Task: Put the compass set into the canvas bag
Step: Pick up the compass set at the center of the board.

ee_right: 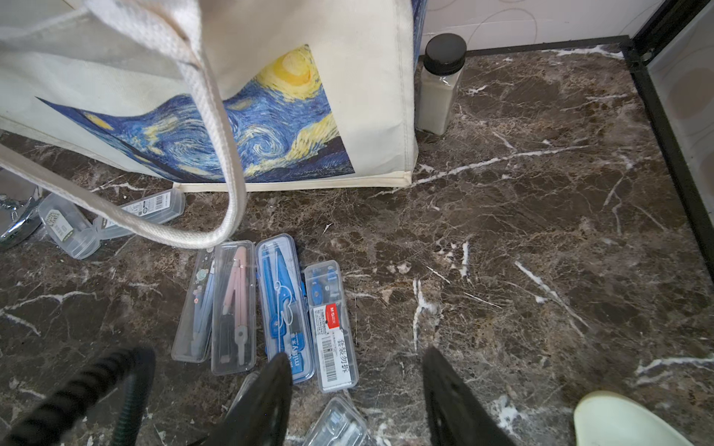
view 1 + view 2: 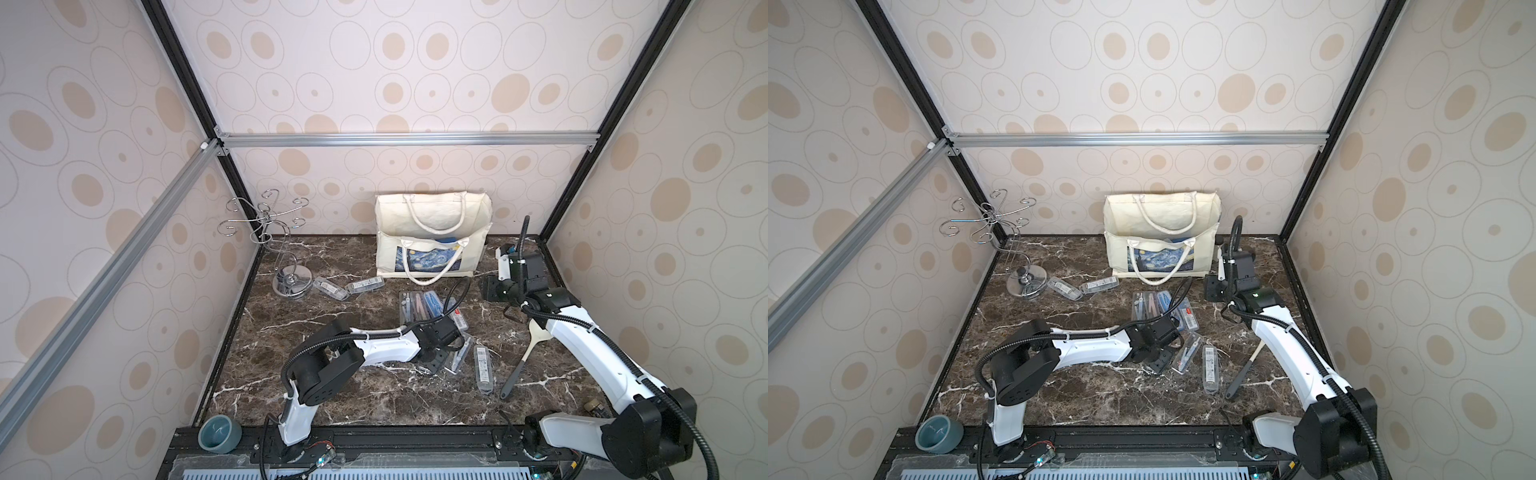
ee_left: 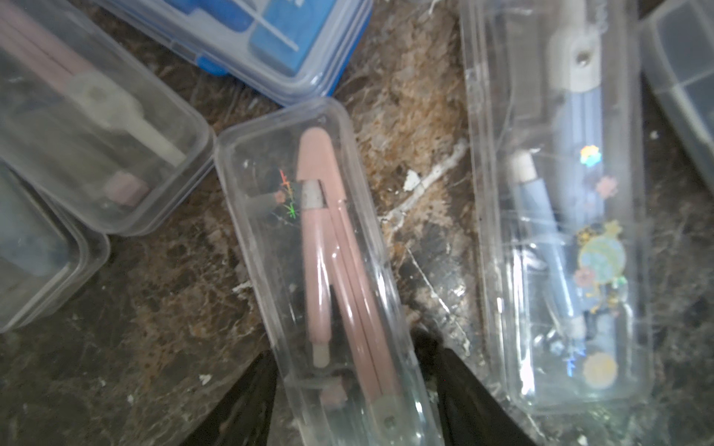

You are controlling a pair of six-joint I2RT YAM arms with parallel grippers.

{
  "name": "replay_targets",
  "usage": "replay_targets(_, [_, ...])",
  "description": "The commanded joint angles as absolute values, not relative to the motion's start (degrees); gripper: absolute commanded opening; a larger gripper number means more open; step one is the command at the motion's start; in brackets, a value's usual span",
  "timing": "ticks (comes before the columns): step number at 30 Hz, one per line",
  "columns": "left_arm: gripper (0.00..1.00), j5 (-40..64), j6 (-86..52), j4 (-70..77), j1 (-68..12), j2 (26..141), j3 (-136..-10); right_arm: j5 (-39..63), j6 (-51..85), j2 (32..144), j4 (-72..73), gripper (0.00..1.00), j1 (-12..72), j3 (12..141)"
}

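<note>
In the left wrist view a clear compass set (image 3: 320, 251) with a pink compass inside lies on the marble. My left gripper (image 3: 351, 386) is closing on it, its black fingers (image 3: 247, 401) still open around the case's two long sides. In both top views that gripper (image 2: 434, 361) (image 2: 1160, 359) is low over the cluster of cases, hiding the one between its fingers. The canvas bag (image 2: 432, 232) (image 2: 1163, 232) (image 1: 347, 96) stands open against the back wall. My right gripper (image 2: 494, 291) (image 1: 355, 386) hangs open to the right of the bag with nothing between its fingers.
Several more compass cases (image 2: 419, 307) (image 1: 270, 309) lie in a row before the bag, two others (image 2: 349, 286) by a wire stand (image 2: 286, 249). A spatula (image 2: 528, 353) lies at the right, a bottle (image 1: 440, 85) to the right of the bag, a bowl (image 2: 220, 432) at the front left.
</note>
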State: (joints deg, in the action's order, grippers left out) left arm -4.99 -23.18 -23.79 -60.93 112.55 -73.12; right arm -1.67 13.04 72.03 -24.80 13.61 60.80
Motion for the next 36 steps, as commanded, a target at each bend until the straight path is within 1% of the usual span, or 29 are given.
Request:
replay_targets(1, [0.60,-6.1,-23.7,-27.1,-61.5,113.4,-72.1,-1.7,13.8,72.2,-24.4,0.57,13.0,59.9])
replay_targets(2, [0.57,-6.3,-23.7,-26.7,-61.5,113.2,-71.7,-1.7,13.9,72.1,-24.2,0.57,13.0,59.8])
replay_targets(11, [0.47,-8.8,-23.9,-22.7,-61.5,111.1,-69.0,-1.1,14.5,72.3,-23.7,0.57,12.9,60.0])
replay_targets(21, [0.47,-17.9,-24.5,-13.1,-61.4,106.1,-62.7,1.9,14.3,71.9,-23.4,0.57,13.0,59.2])
replay_targets(25, [0.47,-20.5,-23.1,-5.5,-61.3,101.6,-58.6,8.6,13.3,72.6,-23.8,0.58,13.0,59.2])
replay_targets(30, [0.47,-19.7,-19.9,6.6,-61.3,95.6,-52.5,20.4,12.3,74.9,-23.6,0.58,13.0,59.1])
replay_targets(36, [0.47,-19.2,-18.5,13.9,-61.3,93.5,-49.3,29.7,12.7,78.4,-24.0,0.58,13.0,60.2])
